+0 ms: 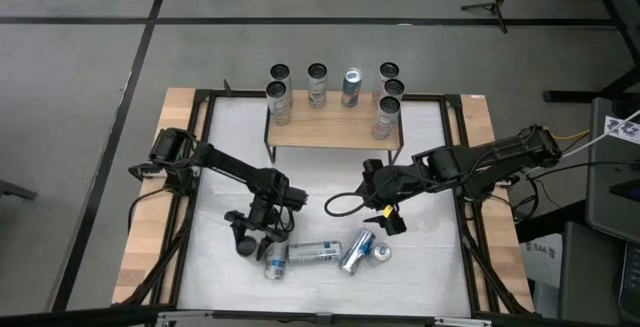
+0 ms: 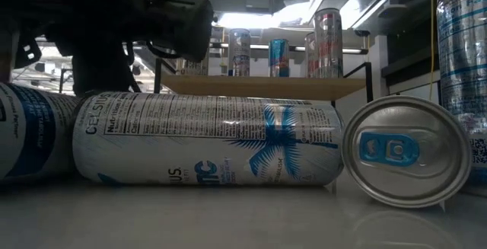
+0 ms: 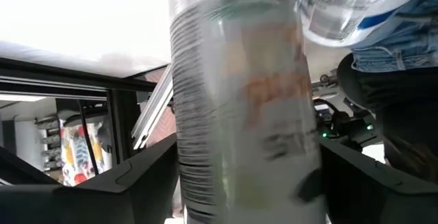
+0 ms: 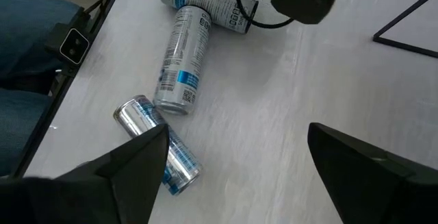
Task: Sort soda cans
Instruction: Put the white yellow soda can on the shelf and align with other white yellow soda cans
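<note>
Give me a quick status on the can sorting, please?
Left gripper around an upright can, jaws wide. Right gripper open, empty, above the table. Seven cans upright on the wooden shelf; three lie and one stands in front. Nothing in the way.

2 dark, matte arms — slim jointed links with rounded housings at each joint. A black cable loops loose beside the right arm (image 1: 470,162); the left arm (image 1: 215,162) ends in chunky black blocks. The wrist views show broad, flat, wedge-shaped black fingers (image 4: 133,166).
</note>
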`<move>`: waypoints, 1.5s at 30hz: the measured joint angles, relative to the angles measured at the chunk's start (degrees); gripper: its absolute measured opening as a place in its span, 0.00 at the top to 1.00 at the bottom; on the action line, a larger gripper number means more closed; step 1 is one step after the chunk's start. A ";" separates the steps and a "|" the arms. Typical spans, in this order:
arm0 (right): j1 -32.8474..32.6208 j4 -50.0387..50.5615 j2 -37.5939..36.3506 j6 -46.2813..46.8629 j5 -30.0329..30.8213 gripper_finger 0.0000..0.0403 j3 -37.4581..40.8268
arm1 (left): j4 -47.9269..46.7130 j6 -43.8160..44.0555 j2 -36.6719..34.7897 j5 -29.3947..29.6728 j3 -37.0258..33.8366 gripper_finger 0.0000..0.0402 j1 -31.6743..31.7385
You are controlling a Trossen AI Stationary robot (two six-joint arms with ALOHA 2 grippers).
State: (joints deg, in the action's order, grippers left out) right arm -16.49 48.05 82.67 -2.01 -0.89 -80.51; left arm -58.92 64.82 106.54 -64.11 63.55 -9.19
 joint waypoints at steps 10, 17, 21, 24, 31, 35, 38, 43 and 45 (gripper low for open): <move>0.00 0.02 -0.02 0.01 0.00 0.15 0.00 | -0.06 0.63 0.00 2.27 0.00 0.26 2.48; 0.00 0.02 0.00 -0.01 0.00 0.15 0.00 | -0.04 0.29 0.00 3.80 0.00 0.26 3.32; 0.00 0.02 -0.02 0.00 -0.02 0.15 0.00 | -0.03 -1.36 0.00 4.59 0.00 0.26 3.30; -0.01 0.02 -0.01 0.01 -0.01 0.15 0.00 | -0.04 -3.61 0.00 4.83 0.00 0.26 3.17; -0.01 0.03 0.00 0.00 -0.01 0.15 0.00 | -0.02 -3.43 -0.04 5.71 0.00 0.26 3.32; 0.00 0.02 0.00 0.01 0.00 0.15 0.00 | 0.00 -3.45 -0.04 7.21 0.00 0.26 3.99; 0.00 0.02 -0.02 0.01 0.00 0.15 0.00 | 0.24 -3.54 -0.04 10.59 -0.03 0.26 4.66; 0.00 0.04 -0.02 0.01 0.00 0.15 0.00 | 0.20 -3.56 -0.04 15.90 -0.07 0.26 5.62; -0.02 0.04 -0.02 0.01 -0.02 0.15 0.00 | 0.27 -3.66 -0.04 16.72 -0.07 0.26 6.02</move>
State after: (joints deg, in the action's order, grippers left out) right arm -16.51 48.10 82.65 -2.00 -0.91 -80.51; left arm -58.65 61.16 106.50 -47.39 63.48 -3.17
